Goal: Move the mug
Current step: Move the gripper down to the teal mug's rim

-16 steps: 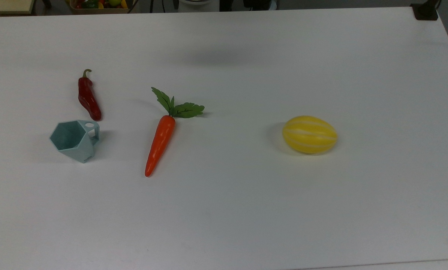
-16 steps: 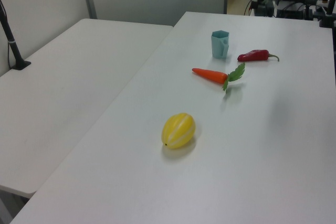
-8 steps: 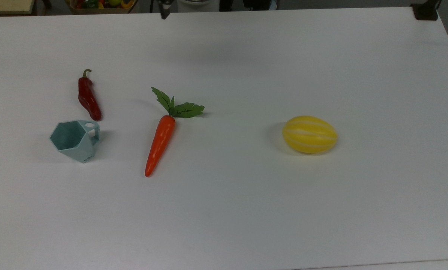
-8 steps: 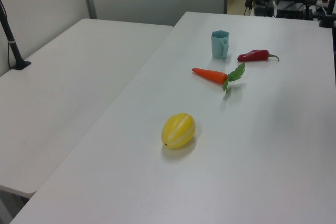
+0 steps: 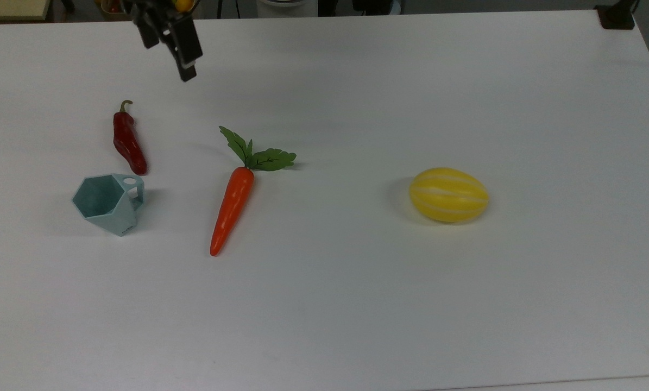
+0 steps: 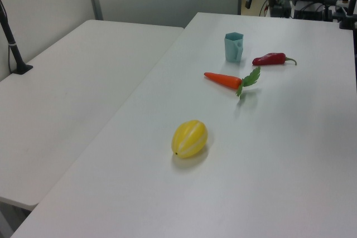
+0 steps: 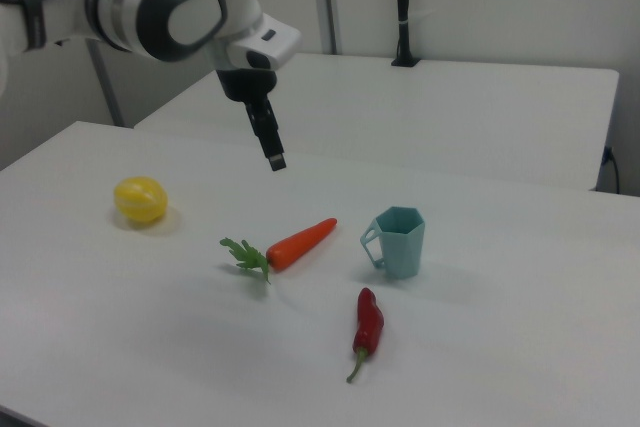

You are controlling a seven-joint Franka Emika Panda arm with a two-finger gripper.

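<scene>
Approach is the step in hand: the gripper (image 5: 187, 73) hangs above the table (image 5: 357, 81) close to its far edge in the top view, well apart from the mug (image 5: 107, 203) and carrying nothing. It is fully open. In the right view, the gripper (image 7: 277, 160) points down at bare table beyond the carrot (image 7: 300, 242).

The mug stands upright near the top view's left edge of the table, about midway between the far and near edges. Its hexagonal mouth faces up, and its handle tab is turned toward the red chilli (image 5: 128, 144). The chilli's lower tip lies just beside that tab. In the right view, a gap shows between the chilli (image 7: 368, 332) and the mug (image 7: 400, 242), so I judge them not touching. The carrot (image 5: 232, 209) lies near the mug, toward the top view's right. The yellow striped melon (image 5: 448, 194) is well apart, nearer the top view's right edge.

Next, you need to bring the gripper across toward the top view's left edge and down over the mug. Keep it opened wide enough to straddle one wall of the rim or two opposite facets. Come in from above rather than sideways, because a low sweep would likely knock the chilli. The angled plastic sides may slip, so a grip across the rim looks safer.
</scene>
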